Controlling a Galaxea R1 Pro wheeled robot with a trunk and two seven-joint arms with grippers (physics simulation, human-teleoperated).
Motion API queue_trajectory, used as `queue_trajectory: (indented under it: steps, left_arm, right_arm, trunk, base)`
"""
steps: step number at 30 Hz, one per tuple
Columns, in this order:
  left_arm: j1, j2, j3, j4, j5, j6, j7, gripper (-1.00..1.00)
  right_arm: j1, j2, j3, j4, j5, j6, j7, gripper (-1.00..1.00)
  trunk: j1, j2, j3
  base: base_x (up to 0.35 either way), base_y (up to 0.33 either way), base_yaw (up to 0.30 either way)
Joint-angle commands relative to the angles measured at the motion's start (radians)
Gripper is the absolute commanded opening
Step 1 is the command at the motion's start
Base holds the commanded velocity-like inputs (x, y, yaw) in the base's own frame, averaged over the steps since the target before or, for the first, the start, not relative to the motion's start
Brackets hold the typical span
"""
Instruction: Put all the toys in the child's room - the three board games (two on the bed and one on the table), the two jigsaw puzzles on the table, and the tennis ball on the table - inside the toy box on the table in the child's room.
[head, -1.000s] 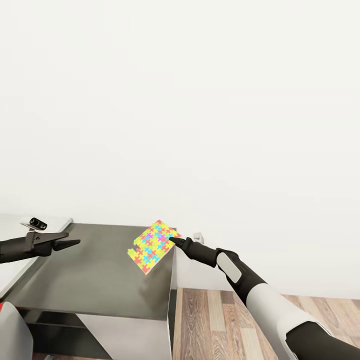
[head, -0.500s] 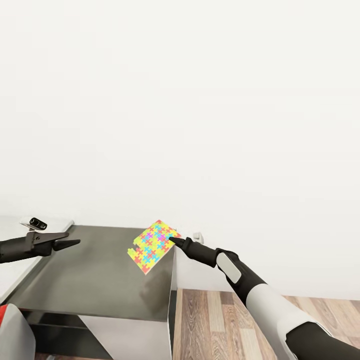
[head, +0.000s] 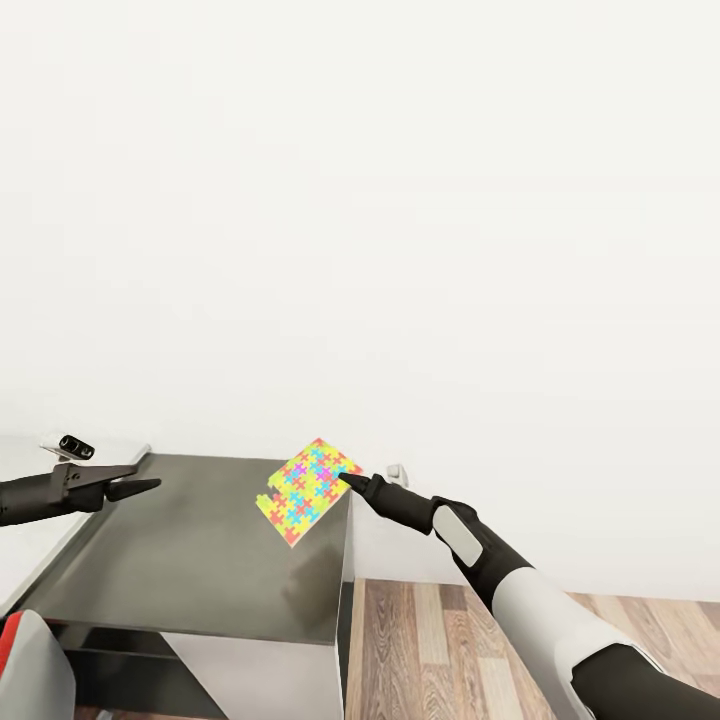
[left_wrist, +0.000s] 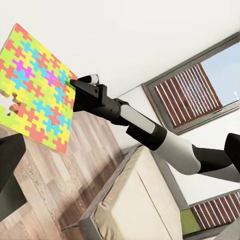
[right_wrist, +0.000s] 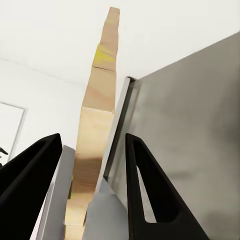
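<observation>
Right gripper (head: 346, 481) clamped on the edge of one jigsaw puzzle (head: 306, 491), carried tilted in the air above the far right corner of the dark grey desk (head: 200, 560). Puzzle clear of the desk top, its shadow cast on the surface near the right edge. Seen edge-on from the right wrist as a thin tan slab (right_wrist: 97, 130) standing between the two black fingers (right_wrist: 145, 185), fingers set apart about the slab; actual contact of pads and slab hard to make out there, probably touching lower down. From the left wrist, the colourful face of the puzzle (left_wrist: 35, 90) in full, one notch missing on an edge, with the right gripper (left_wrist: 75, 86) pinching its side.

Left gripper (head: 140, 486) held over the left edge of the dark desk, pointing toward the puzzle, well apart from it, jaws wide open and holding nothing. Pale table (head: 25, 530) adjoining the dark desk at the left edge. Wood plank floor (head: 450, 640) beyond the desk's right side; bed (left_wrist: 135, 200) with beige mattress and windows (left_wrist: 195, 85) in the left wrist picture. White wall (head: 400, 200) behind.
</observation>
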Motion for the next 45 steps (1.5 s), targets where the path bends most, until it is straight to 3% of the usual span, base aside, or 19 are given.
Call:
queue_trajectory:
  steps: [1, 45]
  left_arm:
    - [-0.001, 0.001, -0.001, 0.000, 0.000, 0.010, -0.004, 1.00]
    - [-0.001, 0.001, -0.003, 0.000, -0.001, 0.008, -0.004, 1.00]
  right_arm:
    - [-0.001, -0.001, 0.002, 0.000, -0.009, 0.005, 0.000, -1.00]
    - [-0.004, -0.001, -0.001, -0.014, -0.011, 0.007, 0.003, -1.00]
  trunk:
    - [-0.004, 0.006, 0.002]
    - [-0.172, 0.314, 0.140]
  base:
    - [0.000, 0.000, 0.000]
    - [0.000, 0.000, 0.000]
